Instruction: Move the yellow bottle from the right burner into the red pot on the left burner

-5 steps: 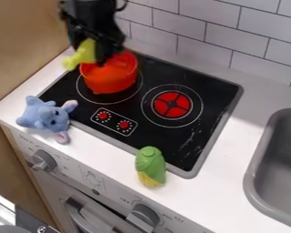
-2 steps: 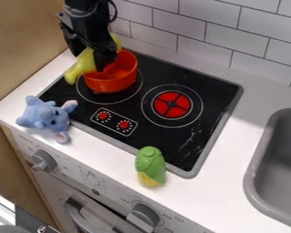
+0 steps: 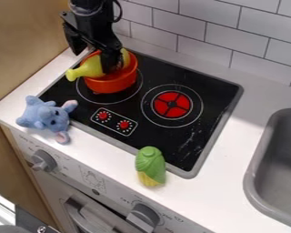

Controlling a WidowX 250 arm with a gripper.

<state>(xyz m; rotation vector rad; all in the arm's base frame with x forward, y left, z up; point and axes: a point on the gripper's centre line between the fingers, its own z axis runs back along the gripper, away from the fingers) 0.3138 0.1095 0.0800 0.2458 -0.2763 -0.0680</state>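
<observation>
At the upper left, the black gripper (image 3: 93, 61) hangs over the red-orange pot (image 3: 108, 84), its fingers apart. A yellow, bottle-shaped object (image 3: 87, 69) lies across the pot, its narrow end sticking out over the left rim and its wide end inside the right side. The right finger stands in front of the yellow object's middle, and the left one is above and behind its narrow part. Under the pot is the back left burner of the black stove top (image 3: 181, 148).
A blue elephant plush (image 3: 46, 117) sits on the white counter (image 3: 230, 186) left of the stove. A green and yellow corn toy (image 3: 150, 166) stands by the stove's front edge. The grey sink (image 3: 256, 170) is at the right, and a tiled wall rises behind.
The yellow object has come down and turned to lie flatter across the pot. My gripper has shifted slightly right, and its fingers are farther apart.
</observation>
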